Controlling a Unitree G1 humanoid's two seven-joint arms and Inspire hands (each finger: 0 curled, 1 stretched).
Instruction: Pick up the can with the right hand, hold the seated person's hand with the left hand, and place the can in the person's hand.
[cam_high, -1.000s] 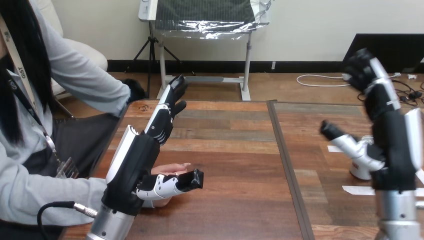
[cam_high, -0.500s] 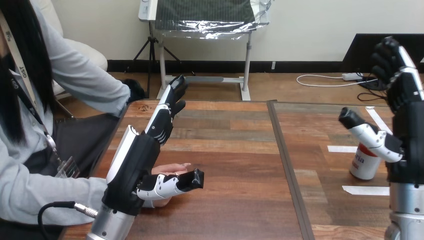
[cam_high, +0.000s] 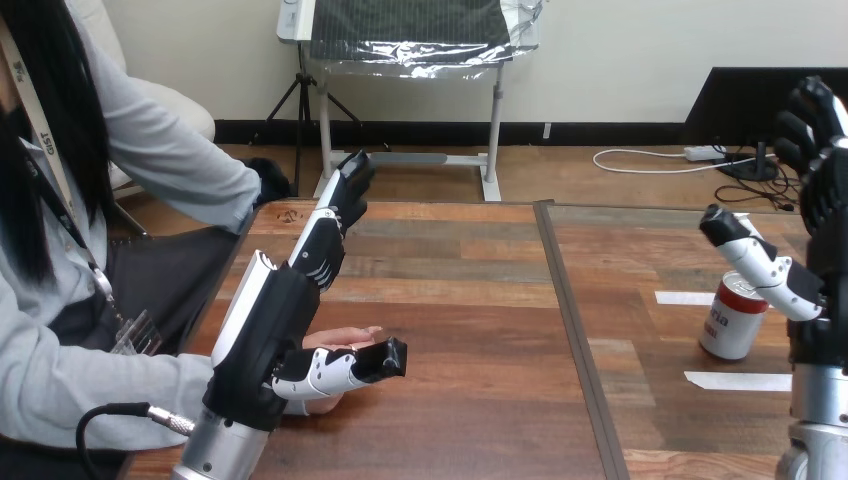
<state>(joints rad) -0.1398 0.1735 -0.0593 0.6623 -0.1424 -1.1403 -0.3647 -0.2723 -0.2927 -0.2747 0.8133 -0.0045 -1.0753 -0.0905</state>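
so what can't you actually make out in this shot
- Head view: most of the person's hand is hidden behind the left hand; whether the two touch cannot be told.
- Head view: the right hand is cut off by the right edge, and its thumb covers part of the top of the can, so contact there is unclear.

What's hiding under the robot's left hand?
The person's hand lies on the table under the left hand. Only a bit of it peeks out above the thumb; the rest is covered.
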